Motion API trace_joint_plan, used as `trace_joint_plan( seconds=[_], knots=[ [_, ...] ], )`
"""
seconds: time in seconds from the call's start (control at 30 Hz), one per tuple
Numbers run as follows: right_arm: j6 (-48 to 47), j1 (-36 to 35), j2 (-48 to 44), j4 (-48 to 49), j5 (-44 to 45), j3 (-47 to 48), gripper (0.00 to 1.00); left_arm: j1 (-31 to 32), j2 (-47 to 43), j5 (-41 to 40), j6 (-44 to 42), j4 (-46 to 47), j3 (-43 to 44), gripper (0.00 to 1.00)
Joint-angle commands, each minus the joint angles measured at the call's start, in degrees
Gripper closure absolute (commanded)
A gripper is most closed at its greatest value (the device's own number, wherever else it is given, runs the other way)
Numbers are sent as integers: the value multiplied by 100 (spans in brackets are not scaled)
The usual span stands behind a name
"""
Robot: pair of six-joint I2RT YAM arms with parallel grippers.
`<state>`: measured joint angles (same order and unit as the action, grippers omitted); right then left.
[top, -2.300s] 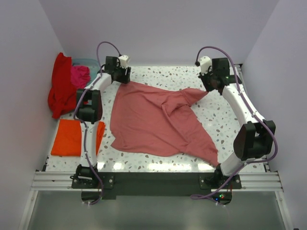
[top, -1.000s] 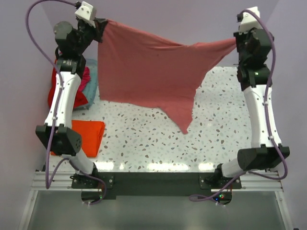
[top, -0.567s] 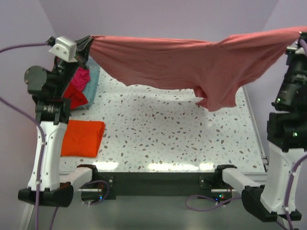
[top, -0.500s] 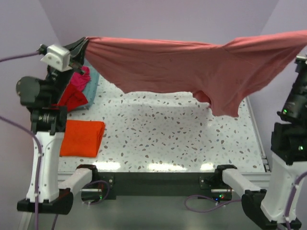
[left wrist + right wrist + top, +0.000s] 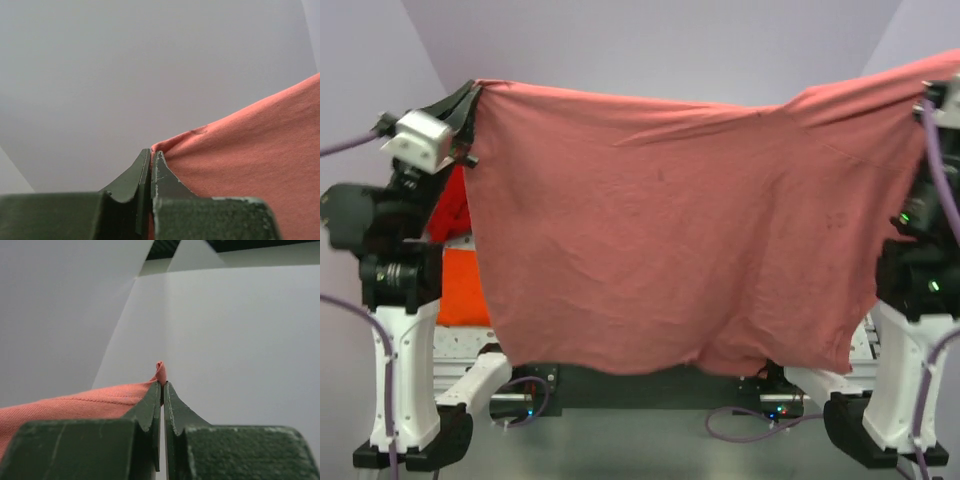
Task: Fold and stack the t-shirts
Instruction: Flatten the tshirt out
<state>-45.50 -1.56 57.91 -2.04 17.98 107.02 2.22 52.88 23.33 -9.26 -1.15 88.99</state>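
Left wrist view: the left end effector has its two dark fingers pressed flat together, with the edge of the rose-pink t-shirt pinched between the tips. From that pinch the cloth runs out to the right and downward, with a small pucker just past the grip. Behind it there is only a plain pale wall.

In the right wrist view, the right end effector is likewise clamped on the same garment. A small tuft of pink fabric pokes up above the closed tips, and the rest trails away to the lower left.

In the top external view, both grips sit high, one at the upper left and the other at the far right edge of the picture. The rose-pink t-shirt hangs stretched between them like a curtain. Its top edge dips a little in the middle, and its uneven hem reaches down in front of the arm bases. The left arm and right arm stand upright on either side of it. Just past the cloth's left edge, slivers of a red t-shirt and, below it, an orange t-shirt show behind the left arm.
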Motion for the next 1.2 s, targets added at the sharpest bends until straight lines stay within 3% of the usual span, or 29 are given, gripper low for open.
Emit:
trace_joint_plan(
  seconds=[0.0, 0.27, 0.4, 0.5, 0.67, 0.83, 0.97, 1.17],
  knots=[
    [-144, 33, 607, 177, -258, -1021, 100, -81, 591, -435, -357, -685, -417, 100],
    [339, 7, 1318, 643, -1112, -3037, 100, 24, 1714, -294, -138, -141, -1971, 100],
    [313, -81, 2527, 1161, -1200, -3486, 100, 121, 2769, -417, -76, 720, -2281, 100],
    [164, -265, 3660, 1504, -823, -3250, 100, 165, 4060, -601, -15, 722, -1755, 100],
    [-135, -564, 5456, 1839, 266, -1917, 100, 165, 6518, -760, 108, 125, 431, 100],
    [-284, -608, 6863, 1690, 443, -605, 100, 165, 7981, -795, 231, -482, 2425, 99],
    [-276, -635, 7567, 1488, 417, 159, 100, 165, 8580, -892, 109, -466, 2843, 98],
    [-197, -670, 7648, 1189, 347, 433, 100, 139, 8642, -1033, -111, -202, 2615, 98]
  ],
)
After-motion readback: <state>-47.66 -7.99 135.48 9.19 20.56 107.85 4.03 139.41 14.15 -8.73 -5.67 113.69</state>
